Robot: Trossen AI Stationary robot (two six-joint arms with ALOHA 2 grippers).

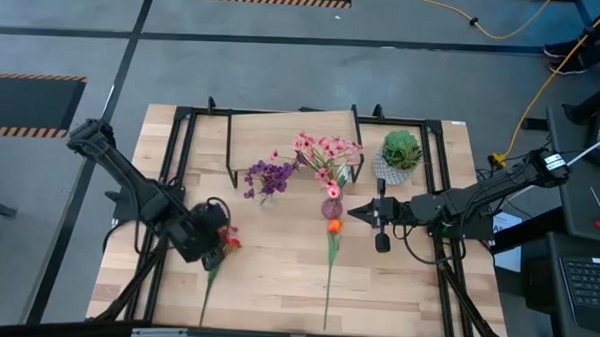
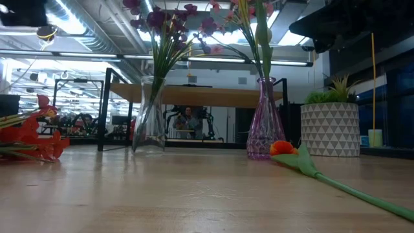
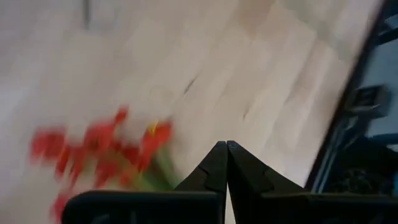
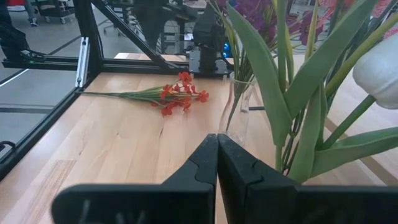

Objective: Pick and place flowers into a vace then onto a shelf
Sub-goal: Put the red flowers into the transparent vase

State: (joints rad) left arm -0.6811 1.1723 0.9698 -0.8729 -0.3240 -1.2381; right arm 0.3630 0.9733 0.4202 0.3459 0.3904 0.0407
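The left gripper [image 3: 226,149] has its jaws pressed together with nothing between them, and it hangs well above the table [image 1: 276,278] beside the red flower spray [image 1: 227,240], which lies flat on the wood with its thin green stem trailing toward the table's near edge. The right gripper [image 4: 217,142] also has its jaws pressed together and empty; it sits just to the right of the purple-tinted vase [image 1: 332,208], pointing at it. Taking that purple-tinted vase as the landmark: it holds the pink flowers [image 1: 325,154], whose green leaves and a white blossom [image 4: 379,65] fill the right wrist view. An orange flower [image 1: 334,227] lies on the table touching or just beside the vase's base, its long stem running toward the near edge. To the vase's left stands a clear glass vase [image 2: 150,120] holding purple flowers [image 1: 269,175]. Behind both vases is the shelf [image 1: 282,123], a low light-wood board on black legs. To the right of the purple-tinted vase, near the shelf's end, sits a round green plant [image 1: 402,149] in a white patterned pot.
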